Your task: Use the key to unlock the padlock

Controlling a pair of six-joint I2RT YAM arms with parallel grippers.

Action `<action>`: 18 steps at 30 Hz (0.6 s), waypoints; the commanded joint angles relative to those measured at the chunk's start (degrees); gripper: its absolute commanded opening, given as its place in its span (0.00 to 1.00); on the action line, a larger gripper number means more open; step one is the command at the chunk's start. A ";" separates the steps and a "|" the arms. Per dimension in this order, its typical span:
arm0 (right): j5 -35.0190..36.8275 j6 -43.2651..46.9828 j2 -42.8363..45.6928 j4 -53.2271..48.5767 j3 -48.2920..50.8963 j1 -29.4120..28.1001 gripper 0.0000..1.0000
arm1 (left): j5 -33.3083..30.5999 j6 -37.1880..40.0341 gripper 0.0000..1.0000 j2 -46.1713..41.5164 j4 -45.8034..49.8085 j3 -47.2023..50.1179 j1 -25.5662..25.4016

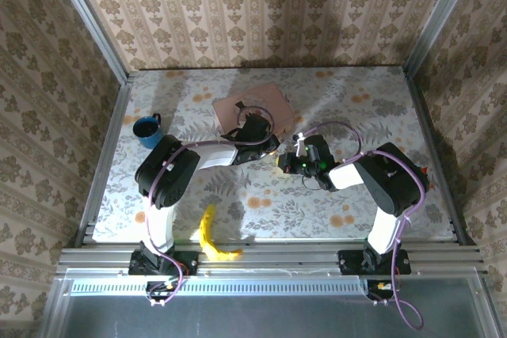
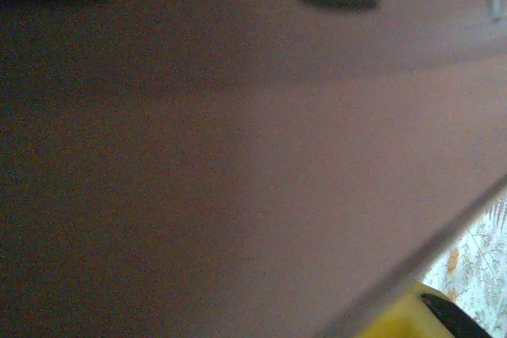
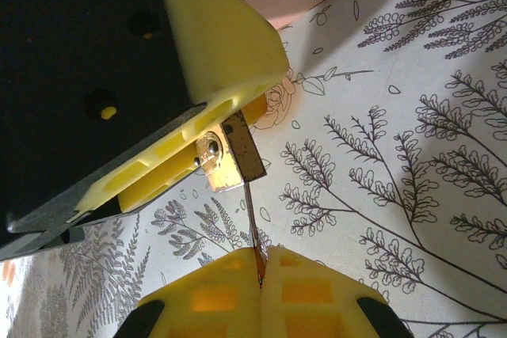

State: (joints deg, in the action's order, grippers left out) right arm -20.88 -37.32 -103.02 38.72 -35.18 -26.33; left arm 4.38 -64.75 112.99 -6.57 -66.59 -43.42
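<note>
The tiny brass padlock sits pinched at the tips of my left gripper, whose yellow fingers reach in from the upper left of the right wrist view. My right gripper is shut on the key. The thin blade runs up from its fingertips and meets the bottom of the padlock. From above, the left gripper and the right gripper meet at mid-table, just in front of the pink box; the padlock is too small to make out there.
The pink box looms blurred and very close in the left wrist view, a yellow finger at the bottom right. A blue cup stands at the left, and a banana lies near the front edge. Patterned walls enclose the table.
</note>
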 commanded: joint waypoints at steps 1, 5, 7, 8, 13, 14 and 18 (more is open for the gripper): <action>3.11 0.06 0.78 3.38 0.23 -0.04 0.00 | 3.70 -3.11 0.00 -0.78 -0.72 1.32 -0.22; 3.45 -0.21 0.88 3.54 0.72 0.22 0.00 | 3.44 -3.19 0.00 -1.28 -0.88 1.82 -0.17; 3.53 -0.38 1.06 3.98 1.07 0.40 0.00 | 3.35 -3.26 0.00 -1.42 -0.90 2.06 -0.09; 3.57 -0.47 1.14 4.17 1.24 0.48 0.00 | 3.35 -3.19 0.00 -1.45 -0.90 1.99 -0.09; 3.44 -0.56 1.51 4.35 1.43 0.66 0.00 | 3.42 -3.41 0.00 -1.29 -1.08 2.08 -0.09; 3.41 -0.56 1.48 4.28 1.42 0.66 0.00 | 3.35 -3.36 0.00 -1.28 -1.08 2.09 -0.06; 2.98 -0.73 1.34 4.55 1.34 0.74 0.00 | 3.69 -3.36 0.00 -1.05 -1.19 1.82 -0.09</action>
State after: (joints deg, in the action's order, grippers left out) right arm -19.86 -37.76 -102.91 40.53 -34.24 -26.24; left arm 4.36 -64.75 112.86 -7.88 -65.84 -43.42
